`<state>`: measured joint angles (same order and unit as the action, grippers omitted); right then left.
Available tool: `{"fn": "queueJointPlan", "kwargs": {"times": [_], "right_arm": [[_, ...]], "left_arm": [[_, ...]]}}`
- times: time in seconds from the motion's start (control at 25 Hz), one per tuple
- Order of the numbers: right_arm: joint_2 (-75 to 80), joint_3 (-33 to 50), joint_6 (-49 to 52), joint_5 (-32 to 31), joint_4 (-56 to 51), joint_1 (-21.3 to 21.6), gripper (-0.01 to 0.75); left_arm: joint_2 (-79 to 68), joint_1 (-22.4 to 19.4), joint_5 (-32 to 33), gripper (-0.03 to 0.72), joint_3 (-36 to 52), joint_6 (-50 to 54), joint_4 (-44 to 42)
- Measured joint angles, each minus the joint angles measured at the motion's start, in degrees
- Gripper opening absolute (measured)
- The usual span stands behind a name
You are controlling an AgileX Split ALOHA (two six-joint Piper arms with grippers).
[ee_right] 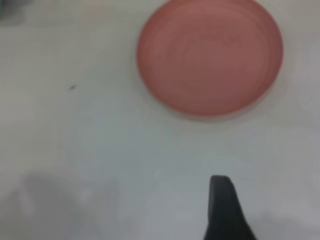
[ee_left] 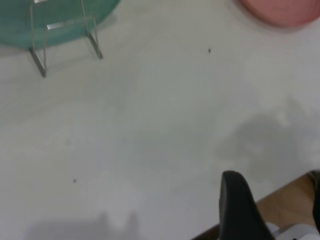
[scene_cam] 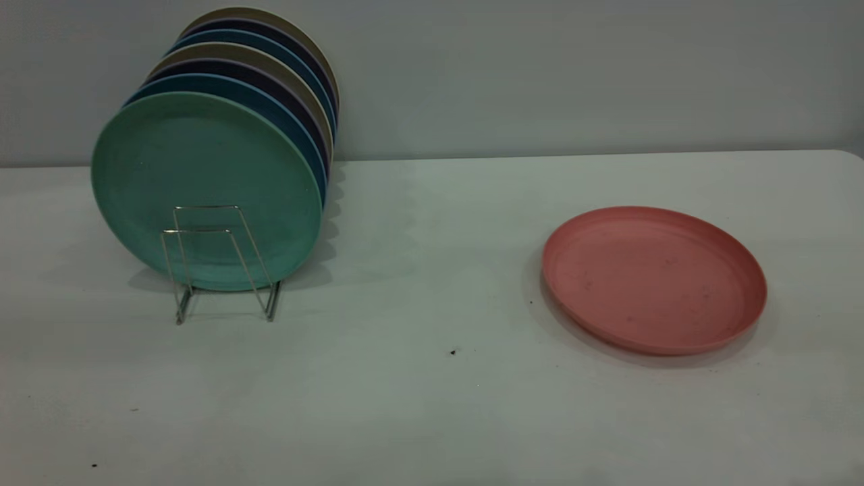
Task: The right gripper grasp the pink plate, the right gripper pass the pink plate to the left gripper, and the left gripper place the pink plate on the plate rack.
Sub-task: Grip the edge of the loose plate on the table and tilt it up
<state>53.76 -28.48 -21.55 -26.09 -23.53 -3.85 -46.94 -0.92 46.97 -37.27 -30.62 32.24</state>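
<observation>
At the left of the white bench (scene_cam: 432, 405) stands the plate rack (scene_cam: 223, 263), thin silver wire bent into short upright trapezoid loops, its two nearest loops bare. Behind those loops a row of round plates stands on edge: a teal-green plate (scene_cam: 202, 169) at the front, then blue, dark and beige ones farther back. A small dark speck (scene_cam: 453, 352) lies on the bench between rack and pink plate.

The pink plate (scene_cam: 653, 278) lies flat on the right part of the bench, well apart from the rack. It is round, matte salmon-pink, with a low raised rim and faint dark scuffs across its face.

Neither arm shows in the exterior view. In the left wrist view one black tapering finger (ee_left: 240, 210) of the left tool hangs over the near bench edge; whether that tool is spread or pressed together cannot be told. In the right wrist view one black wedge finger (ee_right: 225, 210) of the right tool hovers above bare bench, nearer than the pink plate and not touching it; its state cannot be told either.
</observation>
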Motion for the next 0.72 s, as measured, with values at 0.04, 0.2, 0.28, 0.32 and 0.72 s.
{"fn": "queueJointPlan", "kwargs": {"times": [0.04,0.2,0.28,0.32,0.72], "right_arm": [[2.7,0.0,-0.1,2.5,-0.6,0.0,0.481],[13.6,-0.8,-0.8,10.7,-2.2,0.0,0.481],[19.1,-3.1,-1.1,12.8,-2.6,0.0,0.481],[22.1,-4.2,-1.5,13.7,-2.7,0.0,0.481],[48.0,-19.8,-3.0,19.1,-3.0,3.8,0.481]], "left_arm": [[-0.3,0.0,0.0,0.394,-0.5,-0.1,0.3],[-0.4,0.0,0.1,0.394,-1.5,-0.2,3.1],[-0.4,0.0,0.1,0.394,-1.5,-0.6,5.0],[-0.4,0.0,0.1,0.394,-1.5,-1.2,5.5],[-0.4,0.0,-1.0,0.394,-1.5,-4.0,8.0]]}}
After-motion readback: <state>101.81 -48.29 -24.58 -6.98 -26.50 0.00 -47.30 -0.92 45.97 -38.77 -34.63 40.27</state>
